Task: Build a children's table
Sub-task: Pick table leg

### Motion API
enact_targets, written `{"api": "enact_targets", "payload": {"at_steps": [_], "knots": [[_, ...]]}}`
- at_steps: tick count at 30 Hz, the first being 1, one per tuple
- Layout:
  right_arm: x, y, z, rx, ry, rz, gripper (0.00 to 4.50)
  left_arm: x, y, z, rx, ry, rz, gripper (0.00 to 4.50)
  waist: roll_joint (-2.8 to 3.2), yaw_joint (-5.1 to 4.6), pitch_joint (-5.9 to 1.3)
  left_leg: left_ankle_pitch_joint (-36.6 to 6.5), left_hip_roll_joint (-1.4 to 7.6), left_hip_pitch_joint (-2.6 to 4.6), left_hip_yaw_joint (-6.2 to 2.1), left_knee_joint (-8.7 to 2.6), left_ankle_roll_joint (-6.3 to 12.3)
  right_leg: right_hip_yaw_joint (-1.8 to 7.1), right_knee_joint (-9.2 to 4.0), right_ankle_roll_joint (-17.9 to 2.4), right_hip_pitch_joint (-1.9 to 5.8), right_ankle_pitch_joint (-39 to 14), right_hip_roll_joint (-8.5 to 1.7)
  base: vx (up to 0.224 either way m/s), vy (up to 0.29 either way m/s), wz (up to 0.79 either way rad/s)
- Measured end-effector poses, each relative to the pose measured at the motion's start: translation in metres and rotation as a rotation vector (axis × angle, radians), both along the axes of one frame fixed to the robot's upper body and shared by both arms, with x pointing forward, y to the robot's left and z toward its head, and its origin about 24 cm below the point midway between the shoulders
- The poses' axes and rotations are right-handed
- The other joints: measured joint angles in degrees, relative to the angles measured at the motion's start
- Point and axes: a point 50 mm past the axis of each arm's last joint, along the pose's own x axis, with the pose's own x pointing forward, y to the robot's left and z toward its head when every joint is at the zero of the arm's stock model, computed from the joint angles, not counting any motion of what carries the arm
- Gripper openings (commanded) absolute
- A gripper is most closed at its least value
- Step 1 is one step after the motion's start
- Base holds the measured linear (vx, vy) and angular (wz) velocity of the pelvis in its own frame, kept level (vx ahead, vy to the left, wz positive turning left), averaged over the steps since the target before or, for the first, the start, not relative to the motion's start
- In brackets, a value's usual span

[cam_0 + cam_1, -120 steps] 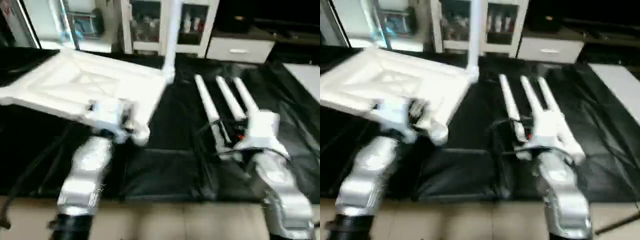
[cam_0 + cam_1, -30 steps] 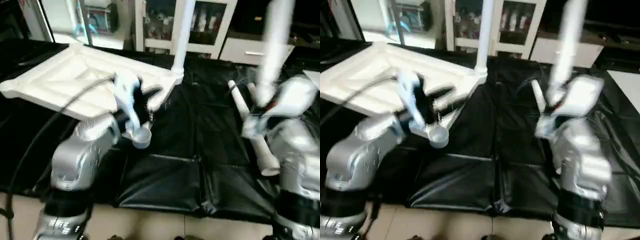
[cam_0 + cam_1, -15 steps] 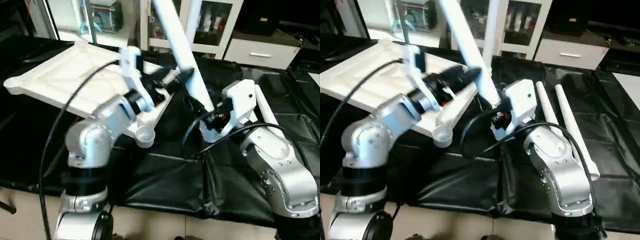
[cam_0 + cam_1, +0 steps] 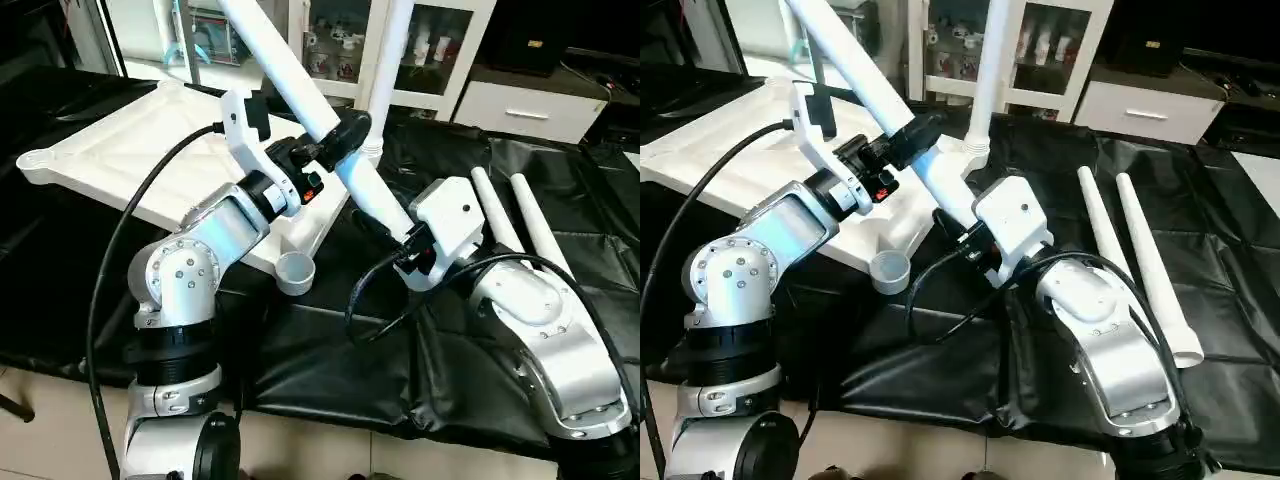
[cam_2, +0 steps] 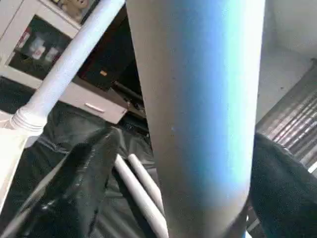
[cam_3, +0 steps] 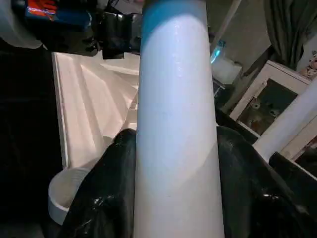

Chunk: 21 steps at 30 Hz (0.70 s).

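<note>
The children's table's white tabletop point(image 4: 130, 150) lies underside up on the left, tilted. One leg point(image 4: 392, 50) stands upright in its far corner socket. The near corner socket point(image 4: 295, 270) is empty. A second leg point(image 4: 300, 80) slants up and to the left over the tabletop's right edge. My right gripper point(image 4: 405, 240) is shut on its low end, both fingers point(image 6: 104, 193) pressing it. My left gripper point(image 4: 345, 130) straddles the leg point(image 5: 198, 99) higher up, open, with a gap beside one finger point(image 5: 89, 183). Two more legs point(image 4: 497, 215) lie on the mat at the right.
A black mat point(image 4: 330, 360) covers the work surface, and pale floor runs along its near edge. A black cable point(image 4: 365, 300) loops beside my right forearm. White cabinets point(image 4: 430, 50) and a drawer unit point(image 4: 525, 105) stand behind.
My right arm has swung the leg it holds left and higher, toward the tabletop's right edge. My left gripper has come around that leg.
</note>
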Motion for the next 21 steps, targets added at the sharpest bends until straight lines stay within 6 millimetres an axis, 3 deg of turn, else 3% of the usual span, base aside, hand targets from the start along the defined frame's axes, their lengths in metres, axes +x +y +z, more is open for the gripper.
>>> {"api": "enact_targets", "payload": {"at_steps": [21], "knots": [[0.0044,0.0068,-0.0073,-0.002,0.000,-0.032,1.84,0.0079,0.0030,0.0053,-0.043,0.000,0.059,2.12,0.19,-0.02,0.00,0.00,0.00,0.03,-0.05,0.02,-0.01,-0.03,0.05,-0.08,0.05,0.06,0.00,0.000,0.000,0.00]]}}
